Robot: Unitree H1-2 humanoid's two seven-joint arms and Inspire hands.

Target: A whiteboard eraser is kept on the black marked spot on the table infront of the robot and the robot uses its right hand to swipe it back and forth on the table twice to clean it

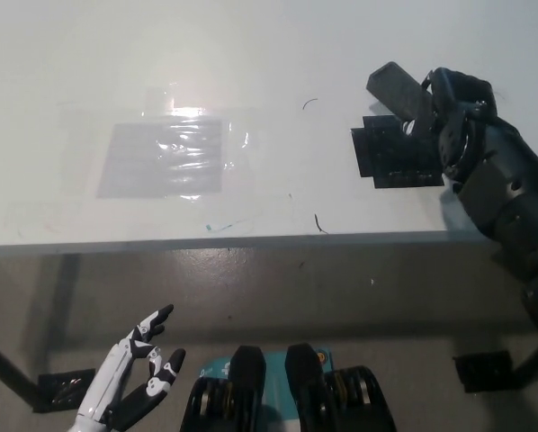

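Observation:
My black right hand (456,112) is shut on the dark whiteboard eraser (397,90), holding it tilted above the far edge of the black marked spot (395,160) on the white table (251,54). The eraser is off the table surface. The black spot lies mostly uncovered at the table's right. My white left hand (130,382) rests open at the lower left, below the table's front edge.
A grey rectangle under shiny clear film (165,157) lies on the table's left middle. Small pen marks (318,222) dot the surface near the front edge. A dark floor block (485,369) sits at the lower right under the table.

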